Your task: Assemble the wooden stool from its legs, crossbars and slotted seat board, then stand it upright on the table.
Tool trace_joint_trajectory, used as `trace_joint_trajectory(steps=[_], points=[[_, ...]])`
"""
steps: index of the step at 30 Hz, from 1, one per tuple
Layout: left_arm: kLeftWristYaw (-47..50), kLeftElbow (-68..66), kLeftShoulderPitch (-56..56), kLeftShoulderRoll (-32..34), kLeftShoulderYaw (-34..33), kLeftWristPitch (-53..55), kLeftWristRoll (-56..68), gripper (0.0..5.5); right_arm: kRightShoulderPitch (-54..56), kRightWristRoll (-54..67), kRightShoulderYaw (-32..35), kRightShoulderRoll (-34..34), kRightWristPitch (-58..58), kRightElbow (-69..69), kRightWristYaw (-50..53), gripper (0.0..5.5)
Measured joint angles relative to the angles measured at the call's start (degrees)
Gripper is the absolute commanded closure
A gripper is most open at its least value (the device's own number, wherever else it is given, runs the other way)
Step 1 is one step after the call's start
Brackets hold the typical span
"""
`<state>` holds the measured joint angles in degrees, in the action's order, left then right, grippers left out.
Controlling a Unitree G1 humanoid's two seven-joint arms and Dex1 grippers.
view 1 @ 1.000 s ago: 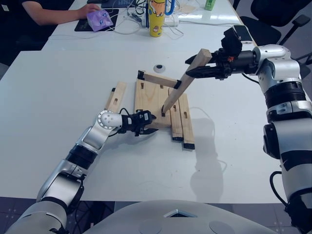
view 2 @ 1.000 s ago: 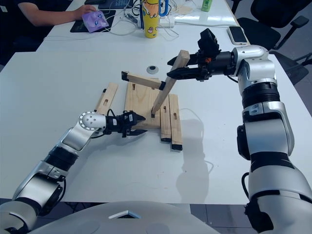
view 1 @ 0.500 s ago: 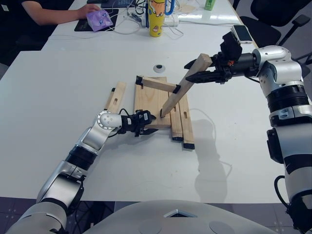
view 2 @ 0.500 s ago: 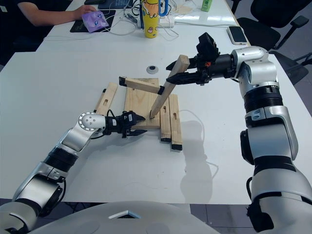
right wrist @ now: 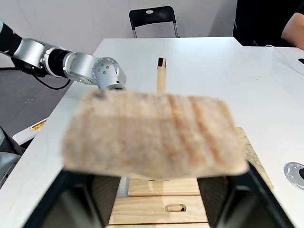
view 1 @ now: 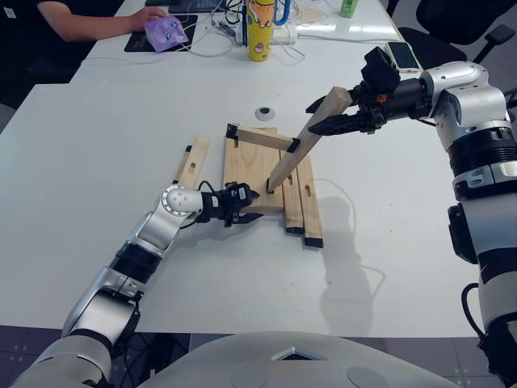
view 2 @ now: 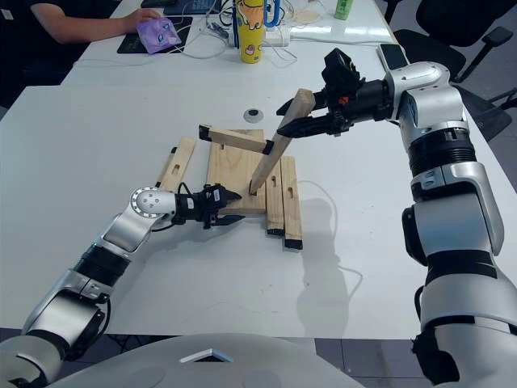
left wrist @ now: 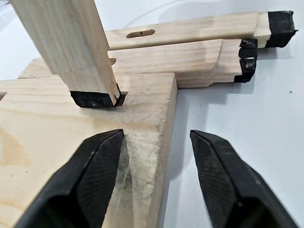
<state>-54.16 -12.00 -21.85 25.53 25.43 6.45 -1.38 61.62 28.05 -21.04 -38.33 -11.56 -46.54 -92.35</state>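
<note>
On the white table (view 1: 97,145), a pale slotted seat board (view 1: 250,174), only straddled by the half-open left gripper (left wrist: 156,142), is probably being exposed to prying-up by the slanted black-tipped wooden leg (view 1: 300,148) pinched in the right gripper (view 1: 321,120).

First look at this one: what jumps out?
The leg leans over mid-table, its top clamped in the right gripper and its black-tipped foot in a slot of the seat board, with a crossbar jutting from its side. The left gripper sits open at the seat board's near edge.
</note>
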Motion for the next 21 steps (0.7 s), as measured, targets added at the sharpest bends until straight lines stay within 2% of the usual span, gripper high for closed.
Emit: trace_joint_trajectory(steps=[21], points=[[1.21, 0.36, 0.92, -0.64, -0.37, 0.0, 0.24, 2.9, 2.48, 2.01, -4.73, -1.08, 0.39, -1.11, -0.1, 3.45]])
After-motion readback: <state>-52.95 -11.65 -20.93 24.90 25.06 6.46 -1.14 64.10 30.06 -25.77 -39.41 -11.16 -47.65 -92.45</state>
